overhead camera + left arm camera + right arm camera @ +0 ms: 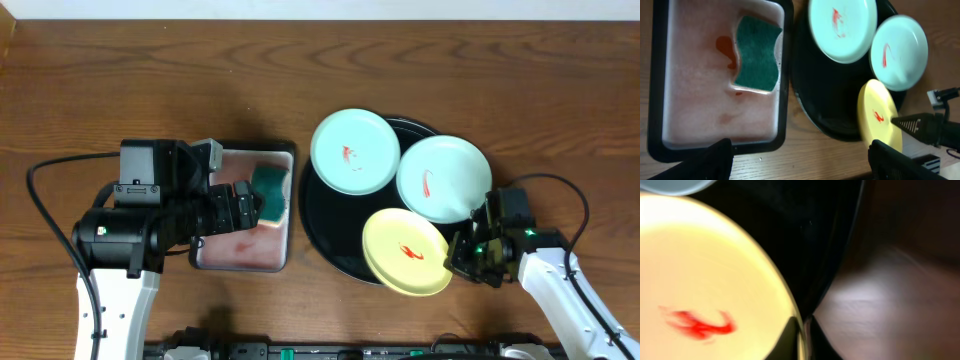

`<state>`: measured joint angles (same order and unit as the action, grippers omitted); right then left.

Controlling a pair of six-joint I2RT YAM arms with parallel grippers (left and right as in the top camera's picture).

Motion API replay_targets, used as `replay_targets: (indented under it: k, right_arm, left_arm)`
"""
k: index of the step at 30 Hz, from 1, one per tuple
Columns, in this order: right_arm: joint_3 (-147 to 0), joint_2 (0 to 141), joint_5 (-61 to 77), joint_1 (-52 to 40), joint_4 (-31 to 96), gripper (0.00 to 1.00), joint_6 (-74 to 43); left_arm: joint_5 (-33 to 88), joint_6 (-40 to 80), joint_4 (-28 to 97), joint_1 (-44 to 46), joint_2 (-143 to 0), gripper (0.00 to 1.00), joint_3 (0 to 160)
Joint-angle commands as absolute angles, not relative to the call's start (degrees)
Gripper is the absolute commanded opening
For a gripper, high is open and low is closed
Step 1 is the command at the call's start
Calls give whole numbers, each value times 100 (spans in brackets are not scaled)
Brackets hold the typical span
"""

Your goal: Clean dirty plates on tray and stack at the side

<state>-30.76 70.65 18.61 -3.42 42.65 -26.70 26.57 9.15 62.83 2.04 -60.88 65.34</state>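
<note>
On the round black tray point(325, 225) lie two pale mint plates point(354, 150) point(442, 178) and a pale yellow plate point(405, 252), each with a red smear. The yellow plate overhangs the tray's front rim. My right gripper point(460, 256) is shut on the yellow plate's right edge. In the right wrist view one finger lies over the yellow plate point(700, 265) and one under its rim, at the right gripper point(802, 340). My left gripper point(238, 205) hangs open above the rectangular tray, its fingers point(715, 160) wide apart with nothing between them.
A rectangular silver-grey tray point(240, 262) with pinkish water and a green sponge point(757, 52) sits left of the black tray point(830, 105). Bare wood tabletop point(120, 80) lies around both trays.
</note>
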Motion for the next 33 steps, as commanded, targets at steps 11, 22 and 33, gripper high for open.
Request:
replay_targets:
  k: [11, 22, 33]
  right_arm:
    - [-3269, 6886, 2655, -659, 3376, 1, -2003]
    - [-3245, 7581, 1586, -1535, 2370, 1, -2484]
    - [-3253, 8121, 709, -1835, 2137, 6, -3522]
  left_arm:
    - [2587, 864, 6294, 207, -6077, 87, 6657]
    - [2587, 864, 6292, 207, -6077, 87, 6657]
    - [2587, 862, 6316, 207, -6077, 87, 6654]
